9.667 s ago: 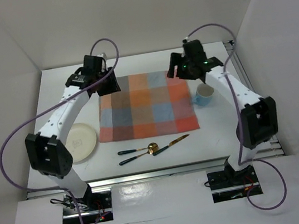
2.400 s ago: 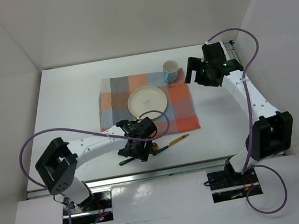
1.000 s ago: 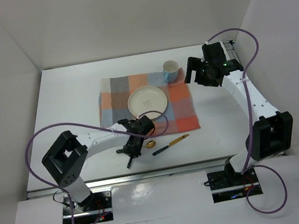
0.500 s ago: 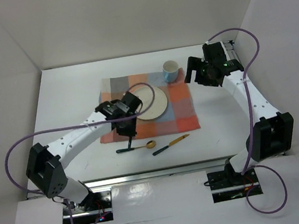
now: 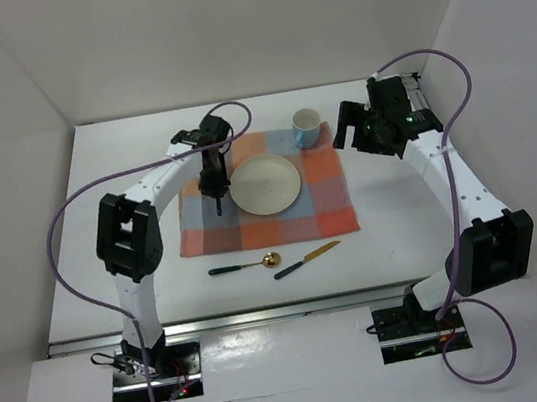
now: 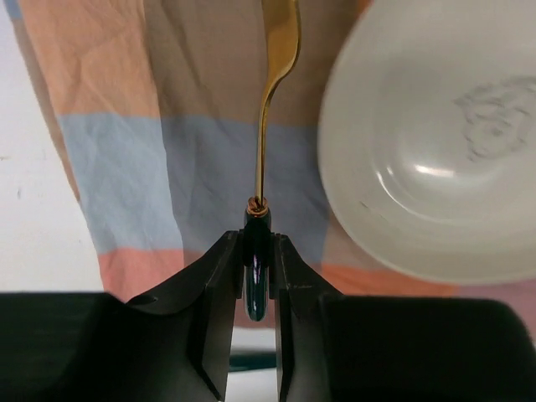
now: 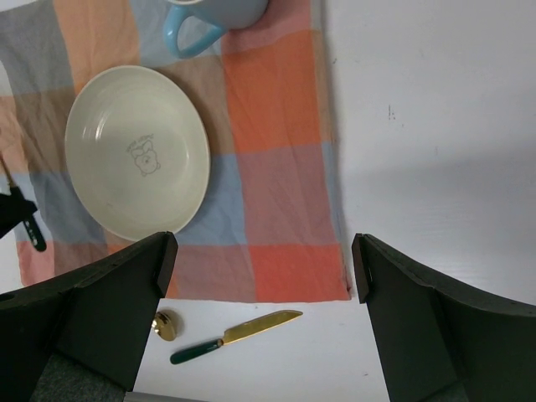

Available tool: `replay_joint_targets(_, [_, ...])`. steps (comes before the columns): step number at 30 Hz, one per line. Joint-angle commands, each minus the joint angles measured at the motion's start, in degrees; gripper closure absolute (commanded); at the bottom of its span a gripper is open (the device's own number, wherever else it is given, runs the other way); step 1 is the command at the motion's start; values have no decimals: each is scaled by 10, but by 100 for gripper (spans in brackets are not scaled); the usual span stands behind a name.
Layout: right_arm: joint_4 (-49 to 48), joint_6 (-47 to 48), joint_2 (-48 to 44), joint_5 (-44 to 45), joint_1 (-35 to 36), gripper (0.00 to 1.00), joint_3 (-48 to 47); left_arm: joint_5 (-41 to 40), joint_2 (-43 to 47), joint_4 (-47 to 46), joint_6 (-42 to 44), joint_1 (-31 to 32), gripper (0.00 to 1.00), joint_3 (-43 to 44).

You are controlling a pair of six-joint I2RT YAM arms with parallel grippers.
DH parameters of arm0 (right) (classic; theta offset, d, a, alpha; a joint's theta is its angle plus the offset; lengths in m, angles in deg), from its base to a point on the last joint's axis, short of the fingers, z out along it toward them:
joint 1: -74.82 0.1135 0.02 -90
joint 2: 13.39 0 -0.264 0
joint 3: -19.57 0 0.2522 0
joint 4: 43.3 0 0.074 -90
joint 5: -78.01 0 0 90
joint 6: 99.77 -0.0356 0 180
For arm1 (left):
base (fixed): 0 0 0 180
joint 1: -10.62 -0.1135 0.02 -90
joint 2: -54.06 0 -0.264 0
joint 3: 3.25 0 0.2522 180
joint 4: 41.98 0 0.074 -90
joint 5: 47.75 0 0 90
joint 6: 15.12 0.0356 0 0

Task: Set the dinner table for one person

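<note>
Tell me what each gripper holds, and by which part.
The left gripper holds a gold utensil by its dark green handle. The right gripper is open and holds nothing.

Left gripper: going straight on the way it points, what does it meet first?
Probably the checked cloth, beside the plate. The gold utensil held in the left gripper lies crosswise in the fingers, its gold end reaching out to the side, not ahead; remaining depth is unclear.
</note>
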Motion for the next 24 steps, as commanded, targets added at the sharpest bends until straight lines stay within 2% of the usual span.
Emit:
replay_joint_targets(1, [-12,-2,-27,10,5,0,3,-18,-33,28,18,-20,100,26])
replay_joint_targets(11, [-12,3,-27,15,5,0,9,-12,-78,5,37,-30,100,17])
replay_joint_targets(12, [-12,3,-27,15,5,0,9,-12,-78,5,42,-30,97,17])
replay_joint_targets(15, [-6,3,-27,15,5,0,9,-33,-78,5,42,-25,73,12])
replay_joint_targets(16, [-6,3,-27,15,5,0,9,-33,-78,5,42,-25,50,12])
replay_joint_targets(18, [-1,3,-27,15,5,0,9,-40,-73,5,42,-25,30,12])
replay_joint_targets(20, [-1,10,-32,15,5,0,3,-45,-64,11,42,-20,22,17])
replay_joint_targets(24, [-1,44,-44,-29,15,0,22,-50,-16,11,50,-13,21,22])
